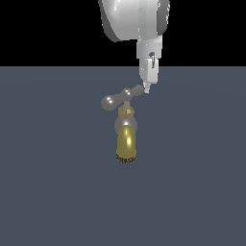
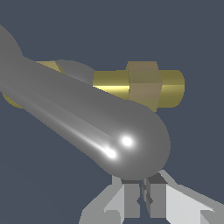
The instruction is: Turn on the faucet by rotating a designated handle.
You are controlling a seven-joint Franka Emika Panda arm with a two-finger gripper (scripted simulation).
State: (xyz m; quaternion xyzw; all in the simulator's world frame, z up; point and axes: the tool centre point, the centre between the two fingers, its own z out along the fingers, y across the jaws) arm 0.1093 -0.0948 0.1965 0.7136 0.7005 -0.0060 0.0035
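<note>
floor [image 1: 48,192]: flat slate-grey plane | backdrop [image 1: 48,29]: plain black | furniture: none visible

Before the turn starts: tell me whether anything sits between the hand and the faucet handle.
Nothing visible does. The hand is already at the end of the handle on the exterior view's right. In the wrist view its fingertips sit nearly together right at that rounded end, with only bare floor around.
</note>
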